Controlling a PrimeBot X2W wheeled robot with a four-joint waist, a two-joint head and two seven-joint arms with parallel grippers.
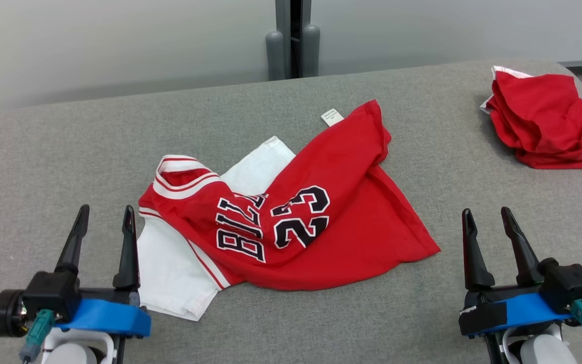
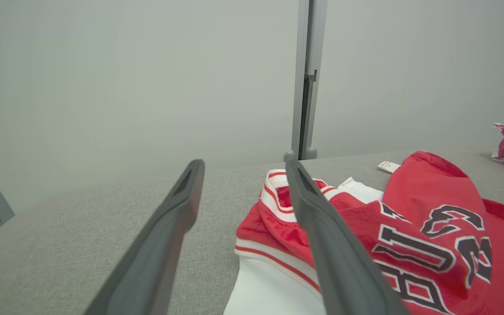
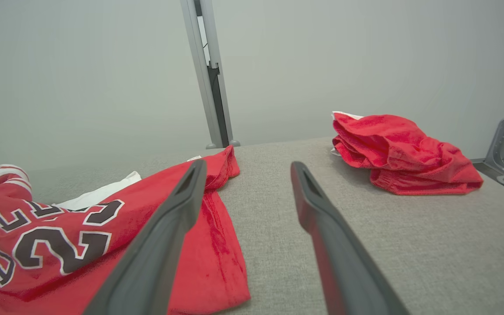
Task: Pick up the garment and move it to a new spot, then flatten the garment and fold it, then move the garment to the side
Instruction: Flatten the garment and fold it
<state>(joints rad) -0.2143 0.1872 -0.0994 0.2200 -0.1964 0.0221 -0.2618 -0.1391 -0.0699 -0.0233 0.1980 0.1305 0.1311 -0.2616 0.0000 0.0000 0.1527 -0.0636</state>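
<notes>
- Jersey (image 1: 331, 227), red with white trim, rumpled in the middle of the grey table (image 1: 43, 167), between the two grippers and held by neither.
- At the lower left of the head view, left gripper (image 1: 107, 208) with fingers spread wide and nothing between them; inner finger just beside the jersey's white edge, contact impossible to tell.
- In the left wrist view, that inner finger crossing in front of the striped collar (image 2: 278, 192), table and part of the jersey visible between the two fingers.
- White panel (image 1: 170, 273) at the jersey's left, lying flat toward the robot, partly covered by the red layer.
- Black number 23 (image 1: 301, 217) and black lettering with white outlines across the red layer, sideways from the head view.
- Small white label (image 1: 332, 117) at the far side, just beside the jersey's far corner.
- Red fabric to the right creased into a ridge, then fanning out to a pointed corner near the right gripper but apart from it.
- At the lower right, right gripper (image 1: 486, 210) opened wide over bare table, empty.
- Second red garment (image 1: 546, 121), bunched in a heap at the far right corner of the table, well apart from the jersey.
</notes>
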